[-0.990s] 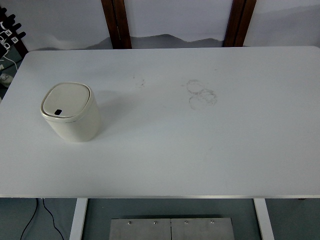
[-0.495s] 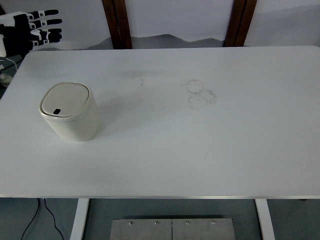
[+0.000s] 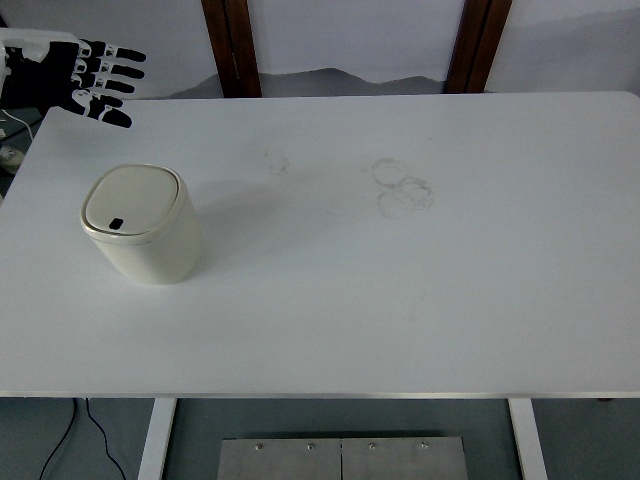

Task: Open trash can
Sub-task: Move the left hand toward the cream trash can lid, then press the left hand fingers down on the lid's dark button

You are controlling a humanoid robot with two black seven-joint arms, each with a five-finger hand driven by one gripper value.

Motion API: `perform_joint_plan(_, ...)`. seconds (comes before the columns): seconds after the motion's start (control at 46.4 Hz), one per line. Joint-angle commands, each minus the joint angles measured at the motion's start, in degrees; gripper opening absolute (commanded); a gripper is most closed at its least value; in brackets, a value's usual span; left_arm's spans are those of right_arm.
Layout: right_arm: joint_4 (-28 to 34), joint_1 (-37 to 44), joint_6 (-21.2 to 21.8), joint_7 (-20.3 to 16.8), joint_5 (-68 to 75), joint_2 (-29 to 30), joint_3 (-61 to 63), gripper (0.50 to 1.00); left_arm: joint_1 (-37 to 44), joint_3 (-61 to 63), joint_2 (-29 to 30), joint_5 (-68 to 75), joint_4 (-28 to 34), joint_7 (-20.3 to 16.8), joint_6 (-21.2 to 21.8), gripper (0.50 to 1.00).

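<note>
A small cream trash can [image 3: 142, 223] stands upright on the left part of the white table [image 3: 400, 290]. Its lid is shut, with a small dark button near the lid's front edge. My left hand [image 3: 100, 78], black with white joints, comes in from the upper left edge. It is over the table's far left corner, well behind the can and apart from it. Its fingers are spread and hold nothing. My right hand is out of view.
Faint ring marks [image 3: 403, 188] lie on the table's middle. Two dark wooden posts [image 3: 230, 45] stand behind the far edge. A cable [image 3: 85, 425] hangs below the front left corner.
My left hand has come further into view from the upper left and moved right and down, toward the table's far left corner. The trash can has not moved.
</note>
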Motion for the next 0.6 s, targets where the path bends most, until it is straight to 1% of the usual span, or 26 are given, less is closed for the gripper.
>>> perform_joint_plan(0.0,0.0,0.0,0.0,0.0,0.0,0.0,0.0,0.995,-3.8,5.0,-0.1,0.0,-2.1,0.1,0.0,1.0)
perform_joint_plan(0.301,0.0,0.1,-0.1,0.0,0.0,0.0,0.0,0.995,-10.0,14.4,-0.5,0.2,-7.7,0.2,-0.1,1.0)
perform_joint_plan(0.452,0.0,0.1,0.0,0.0,0.0,0.0,0.0,0.995,-10.6,16.1,-0.6,0.2,-9.6,0.2,0.0,1.0)
perform_joint_plan(0.581,0.0,0.1,0.0,0.0,0.0,0.0,0.0,0.995,-10.3,16.9,-0.7,0.2,-9.6,0.2,0.0,1.0)
